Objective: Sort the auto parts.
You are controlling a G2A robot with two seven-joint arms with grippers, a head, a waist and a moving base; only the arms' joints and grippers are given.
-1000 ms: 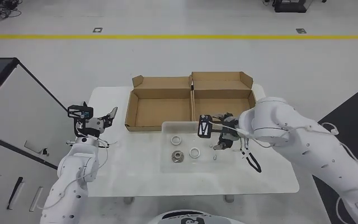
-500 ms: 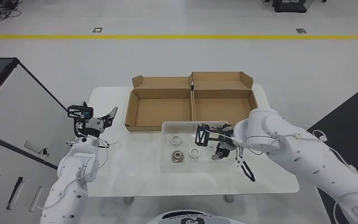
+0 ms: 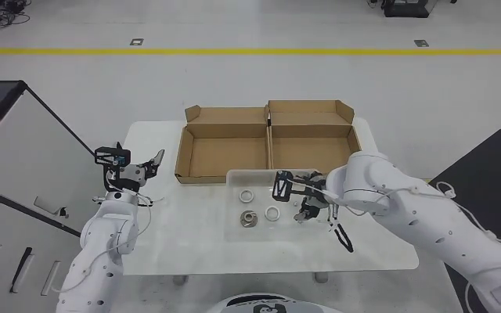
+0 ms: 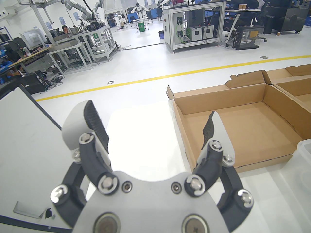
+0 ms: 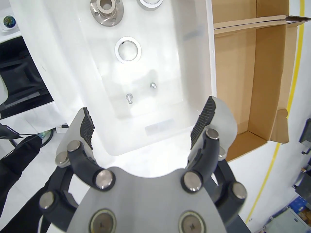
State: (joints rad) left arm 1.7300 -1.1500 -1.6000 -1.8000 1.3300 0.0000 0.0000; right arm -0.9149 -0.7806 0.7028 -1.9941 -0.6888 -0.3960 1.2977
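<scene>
- Left gripper (image 4: 151, 117): released, empty, by the bench's (image 3: 180, 235) left edge.
- Right gripper (image 5: 147, 120): spread, empty, over the clear tray's (image 5: 209, 49) near end.
- Nearest bolt (image 5: 128, 97): lies flat, long axis along the tray, shank toward the gripper.
- Second bolt (image 5: 152, 85): orientation unclear.
- Beyond: two rings (image 5: 128, 49) and the flange (image 5: 107, 7), lying flat.
- Cardboard boxes (image 5: 233, 78): no parts in them, so sorting looks unstarted.

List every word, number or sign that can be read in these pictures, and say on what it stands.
No text can be read with certainty.
On the end wall of the bin, a label: blurred, unreadable.
In the room behind, blue posters: too small to read.
On the boxes and the parts: no print visible.
</scene>
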